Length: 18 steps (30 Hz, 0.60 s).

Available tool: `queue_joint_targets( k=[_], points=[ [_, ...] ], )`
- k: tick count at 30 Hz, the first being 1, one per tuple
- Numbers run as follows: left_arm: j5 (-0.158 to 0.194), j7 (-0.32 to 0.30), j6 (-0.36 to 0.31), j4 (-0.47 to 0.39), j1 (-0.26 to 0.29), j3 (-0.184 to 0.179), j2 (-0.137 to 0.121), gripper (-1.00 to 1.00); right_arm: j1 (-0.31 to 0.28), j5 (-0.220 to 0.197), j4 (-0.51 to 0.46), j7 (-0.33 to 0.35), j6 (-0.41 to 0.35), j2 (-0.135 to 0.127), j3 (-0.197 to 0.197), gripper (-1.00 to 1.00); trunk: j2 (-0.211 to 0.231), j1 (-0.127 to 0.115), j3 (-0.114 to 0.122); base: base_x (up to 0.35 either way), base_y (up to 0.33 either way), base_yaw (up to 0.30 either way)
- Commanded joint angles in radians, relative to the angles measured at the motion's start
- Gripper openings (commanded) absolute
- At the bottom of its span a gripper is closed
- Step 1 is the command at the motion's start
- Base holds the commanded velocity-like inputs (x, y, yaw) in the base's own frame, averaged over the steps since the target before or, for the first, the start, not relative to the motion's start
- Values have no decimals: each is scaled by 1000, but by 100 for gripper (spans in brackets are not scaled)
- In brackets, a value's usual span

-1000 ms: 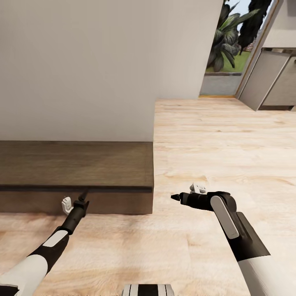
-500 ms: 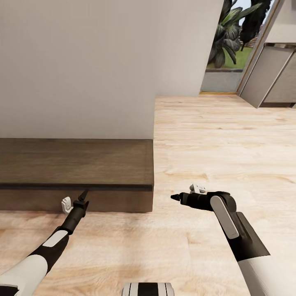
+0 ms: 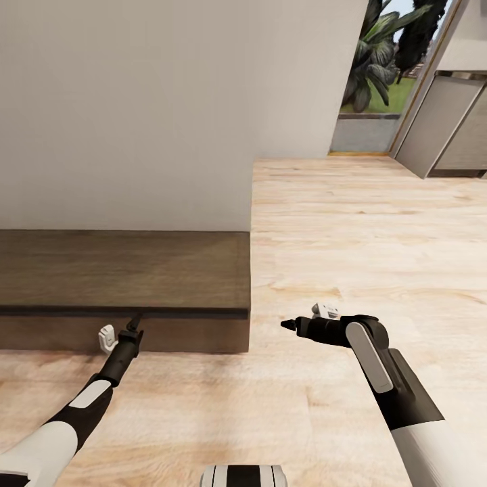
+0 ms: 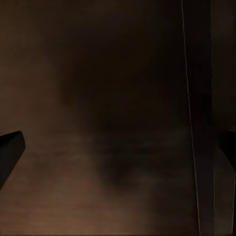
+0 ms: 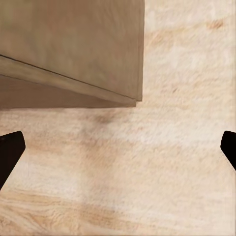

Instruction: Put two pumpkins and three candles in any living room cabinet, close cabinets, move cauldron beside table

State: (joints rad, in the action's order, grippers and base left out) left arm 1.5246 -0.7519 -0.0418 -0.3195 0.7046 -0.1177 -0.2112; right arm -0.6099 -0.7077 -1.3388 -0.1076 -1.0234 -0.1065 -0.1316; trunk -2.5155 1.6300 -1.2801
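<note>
Cabinet: we see the cabinet (image 3: 125,277) low against the wall (image 3: 135,115), its right end standing where the wood floor (image 3: 352,230) opens toward the window (image 3: 379,61). Its front (image 3: 182,335) reads as one flat dark face.

Left tool: our left tool (image 3: 134,322) sits right at the cabinet's front, just under the top's lip; we cannot tell whether it touches. In the left wrist view the dark panel (image 4: 108,123) is very close, with one thin pale seam (image 4: 189,113) running across it. The two fingertips sit at opposite edges of that picture, so we judge the jaws spread wide, holding nothing.

Right tool: our right tool (image 3: 289,325) hangs over bare floor, apart from the cabinet's right end. Its wrist view shows the cabinet corner (image 5: 132,93) and floor (image 5: 147,172) between widely parted tips; it is empty.

Handling: we judge the cabinet rigid and heavy, and the drawer front smooth and handleless, so pinching the flat face would likely slip.

Where to hold: we would hook a finger at the seam or under the top's lip and pull straight out; to close, a flat push near the middle of the front.

Risk: an off-centre pull may skew the drawer.
</note>
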Motion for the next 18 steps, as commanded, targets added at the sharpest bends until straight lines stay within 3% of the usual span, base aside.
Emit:
queue_joint_targets(
  k=[1, 18],
  points=[
    [8, 4, -2, 4, 10, -11, -1, 100, -1, -10, -1, -10, -2, -1, -2, 100, 0, 0, -1, 36, -25, 0],
    [8, 8, -4, 5, 10, -11, -4, 100, -1, -10, -1, -10, -2, -1, -2, 100, 0, 0, -1, 4, -3, 0]
  ],
)
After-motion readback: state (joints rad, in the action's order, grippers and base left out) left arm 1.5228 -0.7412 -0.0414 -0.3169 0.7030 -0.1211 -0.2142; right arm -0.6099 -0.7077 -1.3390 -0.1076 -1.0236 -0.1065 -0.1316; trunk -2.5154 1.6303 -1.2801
